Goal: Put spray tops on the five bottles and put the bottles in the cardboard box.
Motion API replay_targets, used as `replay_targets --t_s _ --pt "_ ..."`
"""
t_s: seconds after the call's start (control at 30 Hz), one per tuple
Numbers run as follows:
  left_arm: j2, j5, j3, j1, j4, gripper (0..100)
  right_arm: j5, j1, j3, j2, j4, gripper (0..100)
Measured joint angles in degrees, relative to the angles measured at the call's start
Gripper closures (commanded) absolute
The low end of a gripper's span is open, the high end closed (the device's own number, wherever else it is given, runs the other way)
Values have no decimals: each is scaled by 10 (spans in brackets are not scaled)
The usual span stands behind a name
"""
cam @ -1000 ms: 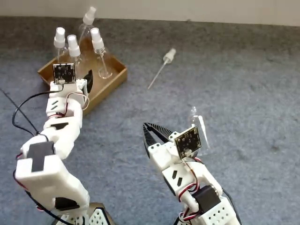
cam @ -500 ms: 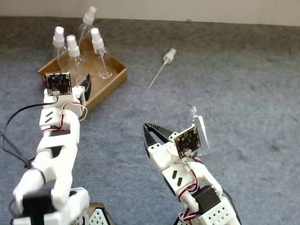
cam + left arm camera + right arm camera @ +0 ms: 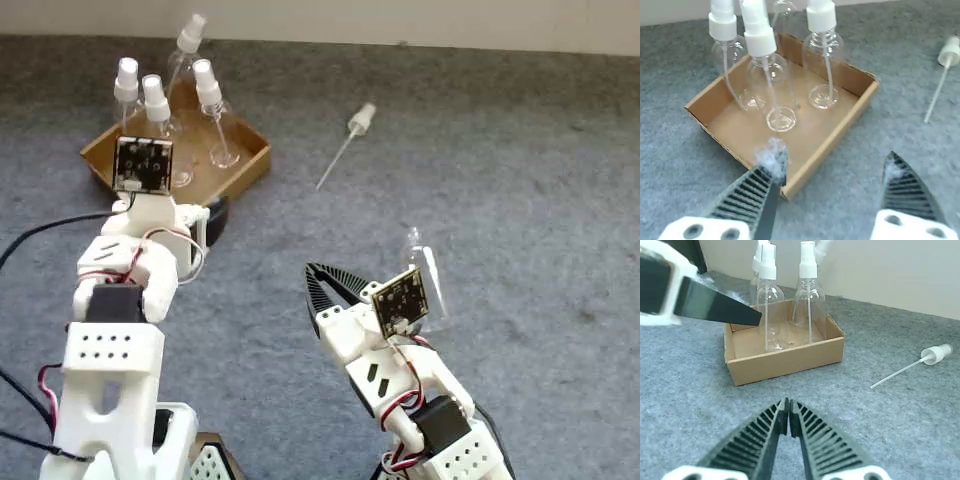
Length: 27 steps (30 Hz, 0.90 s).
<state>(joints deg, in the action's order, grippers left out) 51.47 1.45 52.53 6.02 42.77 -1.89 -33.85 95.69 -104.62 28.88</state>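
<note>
**A:** How does the left arm sit?

**B:** It rises from its base at 7 o'clock in the high view, folded steeply, with the wrist tipped down. The left gripper (image 3: 835,162) is released, jaws spread wide with nothing between them; it hangs over the carpet (image 3: 520,150) just off the cardboard box (image 3: 247,168), on the box's 5 o'clock side.

**A:** And the right arm?

**B:** It comes up from 5 o'clock and points toward 11. The right gripper (image 3: 788,410) is clenched, fingers pressed together on nothing, low over the carpet.

**A:** Where are the task's things?

**B:** The box sits at 10 o'clock from the table's middle; three capped bottles (image 3: 771,75) stand upright in it. A fourth bottle (image 3: 188,40), also capped, tilts at the box's far edge; I cannot tell whether it is inside. The loose spray top (image 3: 360,120) lies on the carpet at 12 o'clock, its tube trailing toward 7. The uncapped bottle (image 3: 424,262) is at 4 o'clock, just beside the right arm's wrist and partly hidden by it.

**A:** What differs from a second ago?

**B:** Then the left gripper was over the box's near wall, with the arm stretched toward 12; since then the arm has drawn back toward 6 and folded up, so the gripper is now off the box. The right arm, the bottles and the spray top have not moved.
</note>
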Motion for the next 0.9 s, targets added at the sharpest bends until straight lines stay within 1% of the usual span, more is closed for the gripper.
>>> replay_targets --t_s 0.07,0.17,0.27,0.37,0.5,0.67,0.77,0.9 --pt "0 0 -61 -17 88 730 0 0 0 0 0 994" --pt "-20 0 -149 -47 180 730 0 0 0 0 0 994" --pt "-78 -22 -221 -78 236 730 0 17 0 0 0 993" --pt "-166 -52 -280 -100 276 730 0 51 0 0 -11 993" --pt "-285 -63 -331 -128 299 730 0 117 0 0 -25 993" --pt "-369 -65 -338 -160 301 728 0 197 0 0 -27 993" --pt "-403 -65 -338 -187 301 727 0 230 0 0 -27 993" --pt "-432 -65 -327 -224 301 726 0 249 0 0 -28 993"
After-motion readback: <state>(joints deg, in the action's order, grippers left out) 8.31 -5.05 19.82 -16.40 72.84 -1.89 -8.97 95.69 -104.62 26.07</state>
